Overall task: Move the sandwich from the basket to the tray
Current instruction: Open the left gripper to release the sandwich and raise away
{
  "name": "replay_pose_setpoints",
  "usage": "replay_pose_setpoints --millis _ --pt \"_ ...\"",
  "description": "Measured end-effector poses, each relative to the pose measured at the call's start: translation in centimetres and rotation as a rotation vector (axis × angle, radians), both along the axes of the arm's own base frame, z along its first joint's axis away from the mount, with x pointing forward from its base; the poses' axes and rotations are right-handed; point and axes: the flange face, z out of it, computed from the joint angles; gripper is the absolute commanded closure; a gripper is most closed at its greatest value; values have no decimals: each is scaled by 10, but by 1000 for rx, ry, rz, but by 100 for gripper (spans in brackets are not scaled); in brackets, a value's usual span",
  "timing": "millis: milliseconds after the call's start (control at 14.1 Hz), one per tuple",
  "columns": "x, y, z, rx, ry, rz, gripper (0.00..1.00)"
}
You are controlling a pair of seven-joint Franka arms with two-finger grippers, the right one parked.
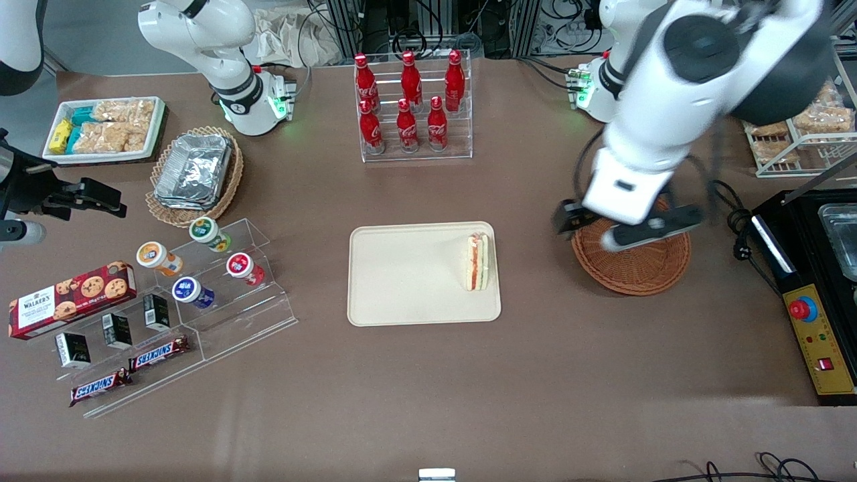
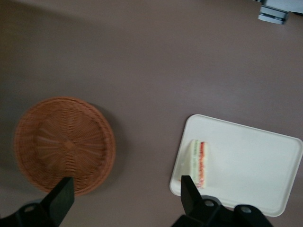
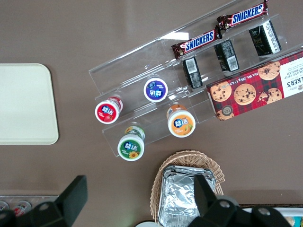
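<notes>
The sandwich (image 1: 477,261) (image 2: 199,163) lies on its side on the cream tray (image 1: 402,281) (image 2: 251,165), near the tray's edge that faces the basket. The round reddish-brown basket (image 1: 636,264) (image 2: 64,144) holds nothing. My left gripper (image 1: 626,224) (image 2: 125,196) hangs open well above the table, over the part of the basket nearest the tray. Bare table between basket and tray shows between its black fingers (image 2: 61,198). Nothing is held.
A clear rack of red cola bottles (image 1: 412,107) stands farther from the front camera than the tray. Toward the parked arm's end are an oval wicker basket with foil containers (image 1: 194,174) and an acrylic stand of cups (image 1: 214,268). A black machine (image 1: 823,281) sits at the working arm's end.
</notes>
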Motion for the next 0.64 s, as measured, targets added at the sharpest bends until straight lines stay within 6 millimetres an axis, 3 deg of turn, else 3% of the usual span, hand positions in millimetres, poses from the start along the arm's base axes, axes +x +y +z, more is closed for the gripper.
replay_pose_setpoints --millis 142,354,496,637 --pt "2 59 23 7 9 -65 0" --pt "5 137 33 33 48 -196 0" --pt "9 163 26 37 67 -262 0" --pt "11 173 18 33 83 -281 0"
